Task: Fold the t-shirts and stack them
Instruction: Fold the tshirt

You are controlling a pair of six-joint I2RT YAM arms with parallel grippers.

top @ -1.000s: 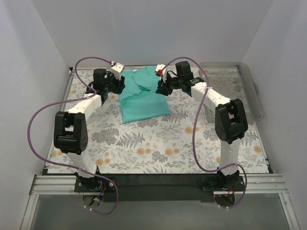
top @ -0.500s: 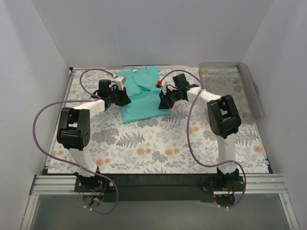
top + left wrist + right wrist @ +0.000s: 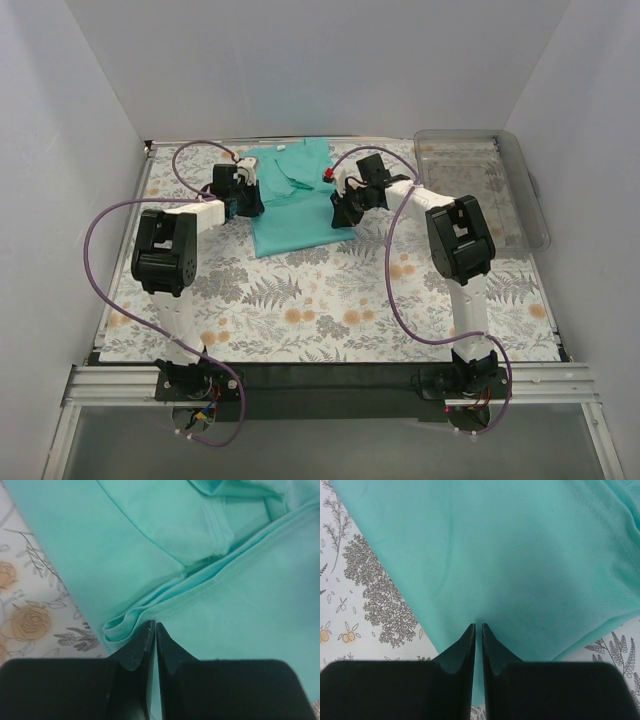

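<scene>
teal t-shirt (image 3: 295, 205) on floral counter (image 3: 330, 300), far centre, long axis running away from bases. left jaws are shut and empty at its left edge fold, right jaws are shut and empty at its right edge; shirt lies between, both arms equally near.

The left arm (image 3: 165, 250) and right arm (image 3: 458, 240) are extended toward the upper middle of the top view. The left gripper (image 3: 153, 625) and right gripper (image 3: 477, 626) are each shut and empty at the teal t-shirt (image 3: 295, 215).
</scene>
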